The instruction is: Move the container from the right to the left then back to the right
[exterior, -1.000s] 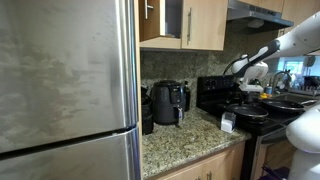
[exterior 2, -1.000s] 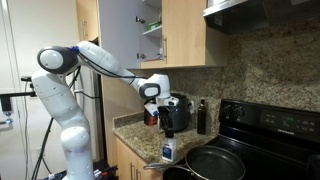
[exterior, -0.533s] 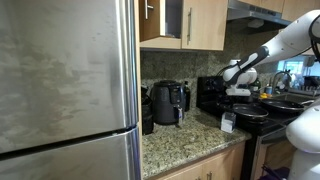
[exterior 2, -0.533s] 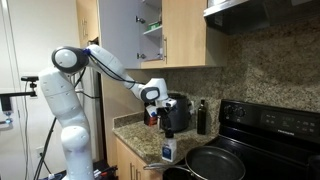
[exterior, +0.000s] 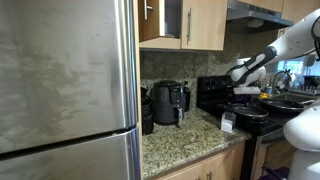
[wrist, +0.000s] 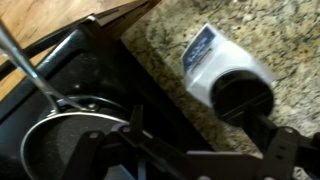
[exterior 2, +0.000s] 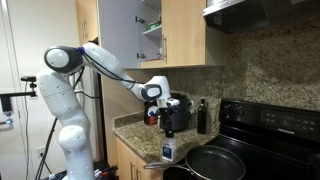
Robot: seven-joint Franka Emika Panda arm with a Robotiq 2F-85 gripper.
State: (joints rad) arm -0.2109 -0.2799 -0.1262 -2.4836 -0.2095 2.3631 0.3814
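Note:
The container (exterior: 227, 122) is a small whitish plastic bottle with a blue label. It stands on the granite counter near its front edge, beside the black stove, and shows in both exterior views (exterior 2: 167, 151). In the wrist view the container (wrist: 222, 66) lies below and ahead of the jaws, with a dark round top. My gripper (wrist: 190, 160) hangs above it, clear of it, in both exterior views (exterior: 241, 84) (exterior 2: 153, 108). Its dark fingers are spread apart with nothing between them.
A black air fryer (exterior: 168, 102) stands at the back of the counter (exterior: 185, 138). The black stove (exterior: 250, 112) carries a dark frying pan (exterior 2: 212, 163), also in the wrist view (wrist: 60, 135). A dark bottle (exterior 2: 201, 117) stands by the backsplash. A steel fridge (exterior: 65, 90) fills one side.
The arm has shifted slightly back and forth above the counter. The container has not moved.

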